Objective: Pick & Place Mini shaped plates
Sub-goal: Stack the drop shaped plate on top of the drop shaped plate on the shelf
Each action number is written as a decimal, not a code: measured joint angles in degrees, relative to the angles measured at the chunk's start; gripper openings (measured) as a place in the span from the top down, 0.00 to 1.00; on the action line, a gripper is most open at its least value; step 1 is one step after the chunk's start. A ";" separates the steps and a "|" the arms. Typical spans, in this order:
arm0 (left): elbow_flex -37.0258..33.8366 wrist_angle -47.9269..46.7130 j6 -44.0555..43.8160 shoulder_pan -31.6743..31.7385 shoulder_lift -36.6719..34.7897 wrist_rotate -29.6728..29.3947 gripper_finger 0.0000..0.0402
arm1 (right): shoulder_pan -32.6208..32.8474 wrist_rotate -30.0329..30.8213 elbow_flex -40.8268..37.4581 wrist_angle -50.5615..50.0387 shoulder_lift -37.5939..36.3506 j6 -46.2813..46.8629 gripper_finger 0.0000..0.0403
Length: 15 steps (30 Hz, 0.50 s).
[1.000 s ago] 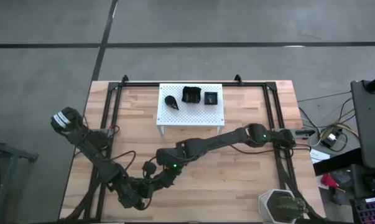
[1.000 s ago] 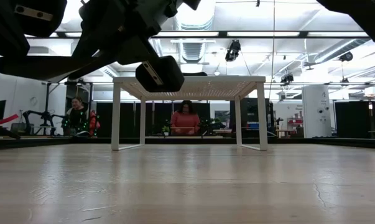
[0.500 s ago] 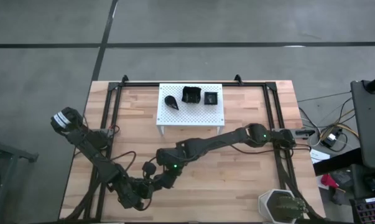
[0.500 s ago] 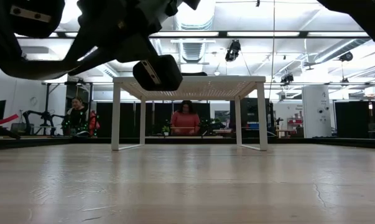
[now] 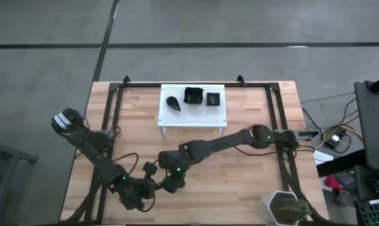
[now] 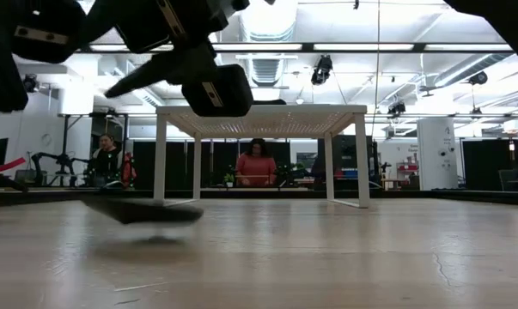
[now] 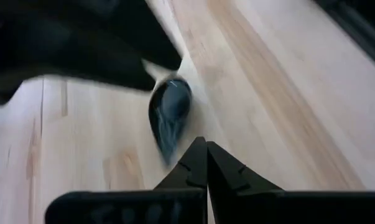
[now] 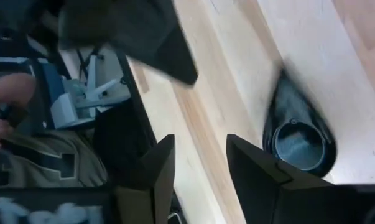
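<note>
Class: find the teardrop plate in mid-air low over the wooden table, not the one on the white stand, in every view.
High view: cannot be picked out among the arms.
Low view: teardrop plate, lower left, blurred.
Left wrist view: just beyond the left gripper.
Right wrist view: beside the right gripper.
Shared landmark: the wooden table.

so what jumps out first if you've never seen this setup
Probably the two dark arms meeting over the table's near left part, where the right gripper stands open above a black teardrop plate in mid-air low over the wood, just beyond the shut left gripper. Next, the white perforated stand at the table's far middle, carrying three more black plates.
</note>
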 joint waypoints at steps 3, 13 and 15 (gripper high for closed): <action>-0.07 -1.09 -1.15 0.00 -0.09 0.17 1.00 | 0.58 1.25 -0.28 -2.51 0.00 -1.39 0.62; -0.07 -0.21 -2.42 -0.01 -0.11 -0.15 0.96 | 3.80 10.10 -1.44 -9.56 0.00 -18.21 0.64; -0.07 -0.21 -2.82 -0.02 -0.13 -0.14 0.93 | 4.54 11.86 -1.52 -11.08 0.00 -18.88 0.65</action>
